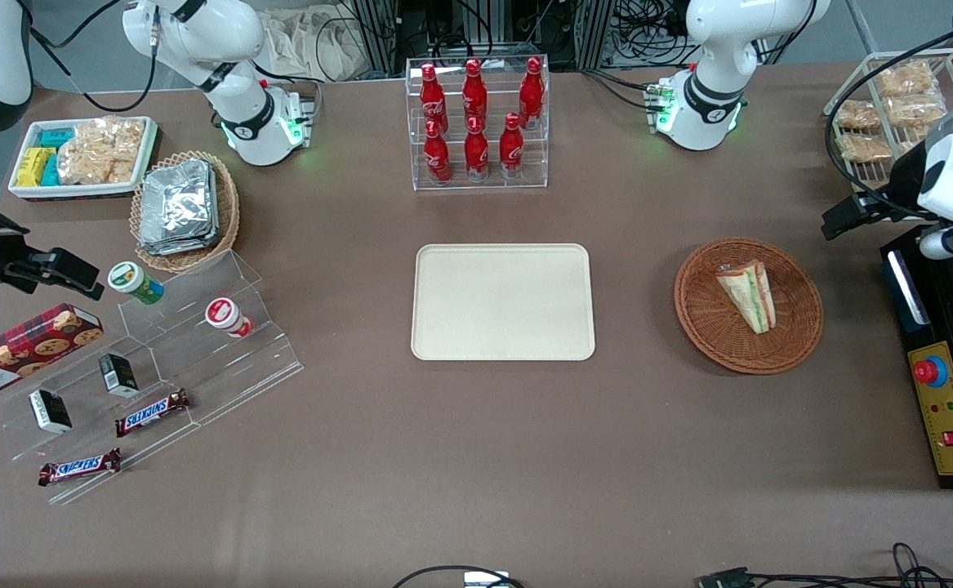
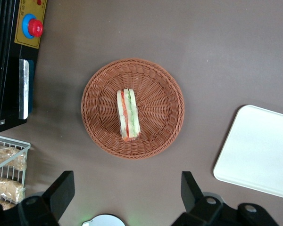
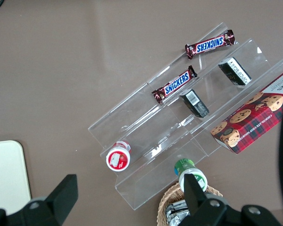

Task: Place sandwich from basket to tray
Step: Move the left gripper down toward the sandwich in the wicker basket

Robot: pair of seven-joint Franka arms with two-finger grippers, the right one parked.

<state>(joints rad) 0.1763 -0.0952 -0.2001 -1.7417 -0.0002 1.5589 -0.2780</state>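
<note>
The sandwich [image 1: 747, 294], a clear-wrapped wedge with green and red-orange stripes, lies in the reddish-brown wicker basket [image 1: 713, 327] toward the working arm's end of the table. Both also show in the left wrist view, the sandwich [image 2: 128, 114] in the middle of the basket [image 2: 160, 94]. The cream-beige tray [image 1: 502, 302] lies bare at the table's middle, apart from the basket, and its corner shows in the wrist view [image 2: 259, 150]. My left gripper [image 1: 843, 219] hangs high above the table beside the basket. It is open wide and holds nothing [image 2: 126, 188].
A black control box with a red button [image 1: 941, 392] stands close beside the basket. A wire rack of snack packs [image 1: 884, 114] stands farther from the camera. A clear rack of red bottles [image 1: 476, 122] stands farther back than the tray. A tan basket of foil packets [image 1: 227, 212] and an acrylic step stand [image 1: 198, 359] lie toward the parked arm's end.
</note>
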